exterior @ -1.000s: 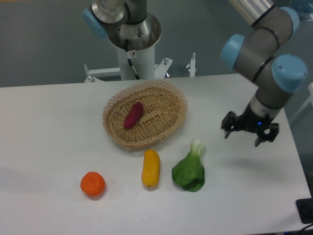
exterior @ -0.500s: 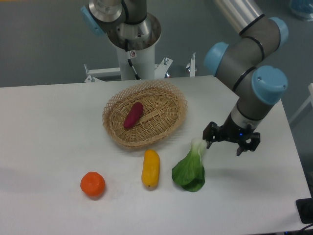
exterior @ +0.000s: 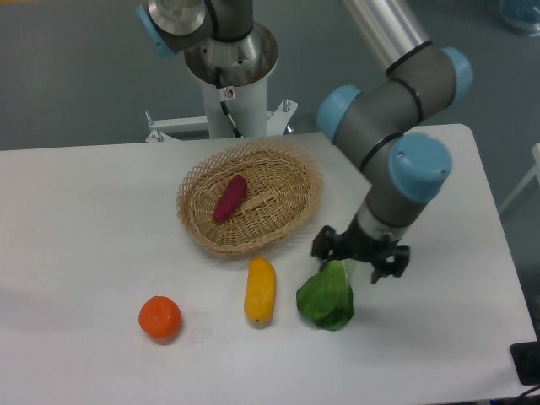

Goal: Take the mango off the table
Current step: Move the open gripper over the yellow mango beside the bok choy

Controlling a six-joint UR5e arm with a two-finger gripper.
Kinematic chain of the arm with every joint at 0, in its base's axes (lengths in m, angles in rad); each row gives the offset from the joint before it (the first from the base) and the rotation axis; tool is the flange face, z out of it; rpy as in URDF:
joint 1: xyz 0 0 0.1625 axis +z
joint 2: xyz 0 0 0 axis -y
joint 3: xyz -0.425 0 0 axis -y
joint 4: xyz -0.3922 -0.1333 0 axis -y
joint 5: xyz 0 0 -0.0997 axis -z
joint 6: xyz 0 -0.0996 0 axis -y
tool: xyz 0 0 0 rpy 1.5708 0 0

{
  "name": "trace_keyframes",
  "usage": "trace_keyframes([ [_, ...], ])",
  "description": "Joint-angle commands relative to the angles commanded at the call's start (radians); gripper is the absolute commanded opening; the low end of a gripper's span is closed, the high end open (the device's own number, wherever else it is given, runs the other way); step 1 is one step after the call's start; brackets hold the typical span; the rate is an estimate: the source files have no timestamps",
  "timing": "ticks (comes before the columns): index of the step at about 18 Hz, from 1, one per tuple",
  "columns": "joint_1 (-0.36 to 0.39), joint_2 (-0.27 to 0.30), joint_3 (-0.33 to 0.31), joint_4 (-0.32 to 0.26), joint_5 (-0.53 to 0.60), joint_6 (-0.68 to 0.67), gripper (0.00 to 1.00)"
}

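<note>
Nothing of the pick itself is done yet — the mango (exterior: 260,290) lies untouched on the table (exterior: 84,219), toward the front edge and roughly midway along it, just in front of the wicker basket (exterior: 251,207). The gripper (exterior: 359,254) hangs above the stalk end of the green leafy vegetable (exterior: 327,297), to the right of the mango and apart from it; its fingers stand spread with nothing between them. A tangerine (exterior: 160,318) sits further left near the front edge, and a sweet potato (exterior: 230,198) rests inside the basket. What is left, by my reading, is nearly the whole job — bringing the gripper over the fruit, lowering it, closing on it and lifting it clear of the tabletop.
</note>
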Motion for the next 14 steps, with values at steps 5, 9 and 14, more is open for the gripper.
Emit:
trace_keyframes([
  [5, -0.034, 0.008, -0.015, 0.019, -0.002, -0.008, 1.0],
  [9, -0.06, 0.0, -0.02, 0.022, 0.0, -0.04, 1.0],
  [14, -0.086, -0.011, -0.049, 0.052, 0.003, -0.043, 1.0],
])
